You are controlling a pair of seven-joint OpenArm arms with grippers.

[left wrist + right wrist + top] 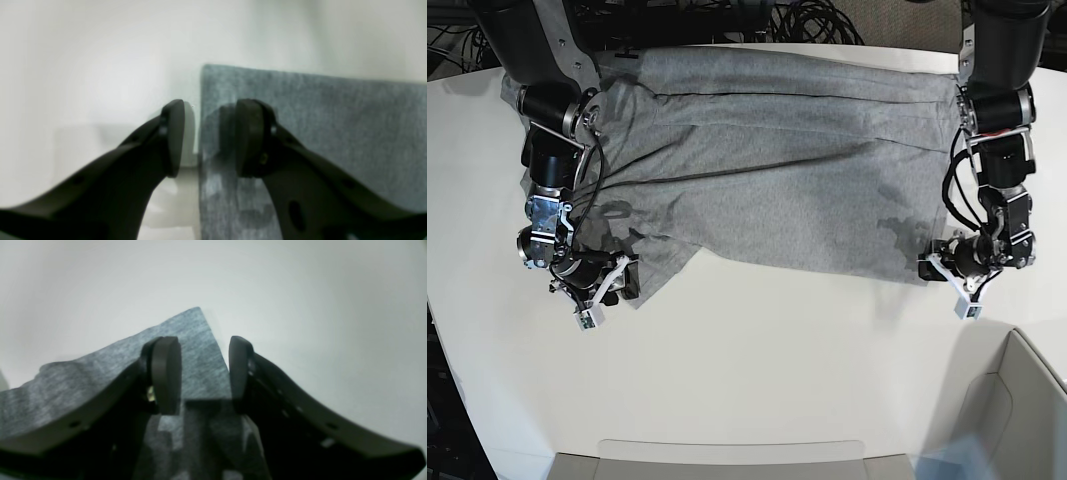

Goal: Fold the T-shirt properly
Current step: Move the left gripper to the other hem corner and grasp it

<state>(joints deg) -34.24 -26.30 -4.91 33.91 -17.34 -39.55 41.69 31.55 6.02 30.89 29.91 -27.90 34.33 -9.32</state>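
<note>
We see the T-shirt (767, 180) spread across the far half of the white surface (767, 360), grey side up, with no lettering showing. Our left claw (949, 268) sits at the shirt's near corner on the base view's right; its jaws stand apart, straddling the straight edge of the cloth (317, 133), one finger (173, 136) over the bare surface and the other over the fabric. Our right claw (607, 285) is low at the shirt's pointed near corner (196, 350) on the opposite side, jaws also apart with the cloth between them, not pinched. A pale box (1017, 410) stands near the left claw, away from the shirt; we cannot see anything in it.
</note>
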